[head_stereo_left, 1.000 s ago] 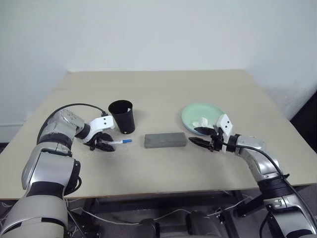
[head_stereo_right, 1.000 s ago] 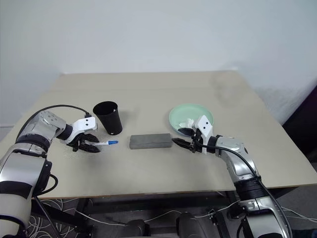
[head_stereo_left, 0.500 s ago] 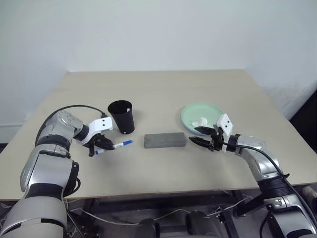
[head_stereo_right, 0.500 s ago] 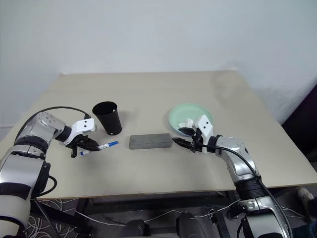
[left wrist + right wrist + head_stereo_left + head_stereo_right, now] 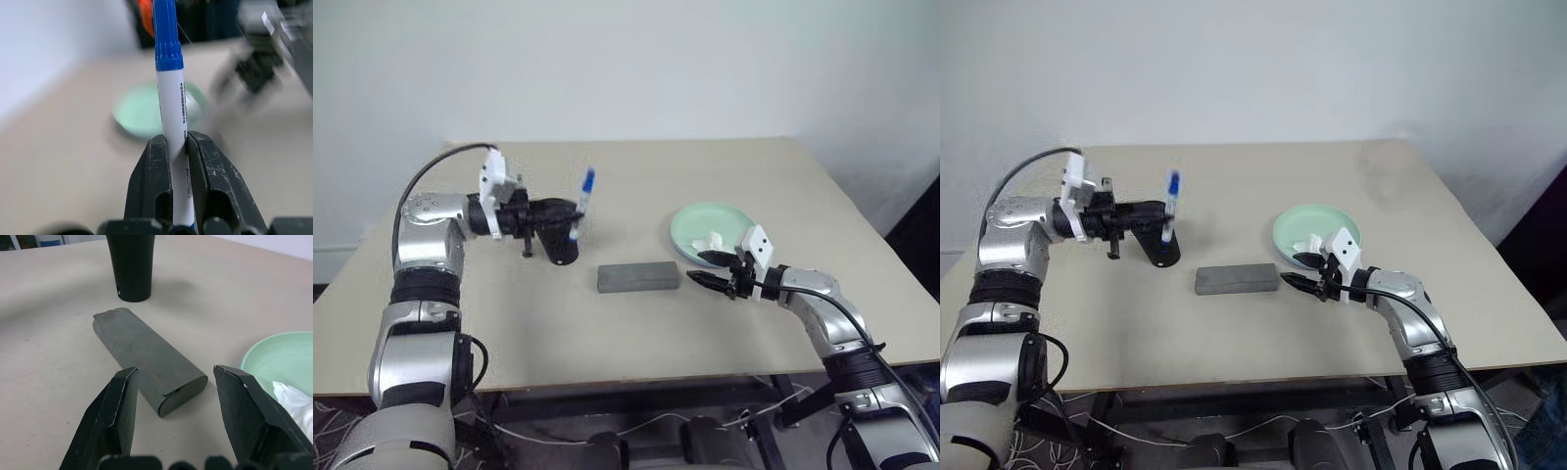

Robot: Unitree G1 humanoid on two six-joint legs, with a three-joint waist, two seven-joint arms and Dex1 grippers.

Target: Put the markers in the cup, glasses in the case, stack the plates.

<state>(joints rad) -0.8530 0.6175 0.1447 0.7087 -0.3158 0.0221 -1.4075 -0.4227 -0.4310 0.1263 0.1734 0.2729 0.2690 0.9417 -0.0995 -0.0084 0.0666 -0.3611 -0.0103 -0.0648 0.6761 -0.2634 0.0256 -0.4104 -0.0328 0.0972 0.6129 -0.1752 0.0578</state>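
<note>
The left hand (image 5: 570,217) is clamped narrow on the blue-capped marker (image 5: 582,201), gripping the white barrel low down so that the pen stands nearly upright, cap on top. It hangs right at the rim of the cup (image 5: 556,234), which stands on the left half of the desk (image 5: 636,323); the pen's lower end appears level with the rim on the side facing the middle of the desk, so the coming move likely turns on shifting the pen over the mouth and keeping its long axis upright as it goes in. This arm is far nearer the cup than the other. The right hand (image 5: 712,269) hovers with its fingers spread wide and nothing between them, between the grey case (image 5: 639,277), closed and lying lengthwise near the desk's middle, and the mint green plate (image 5: 705,223), which holds a crumpled white tissue (image 5: 710,241). Nothing stands between pen and cup.
</note>
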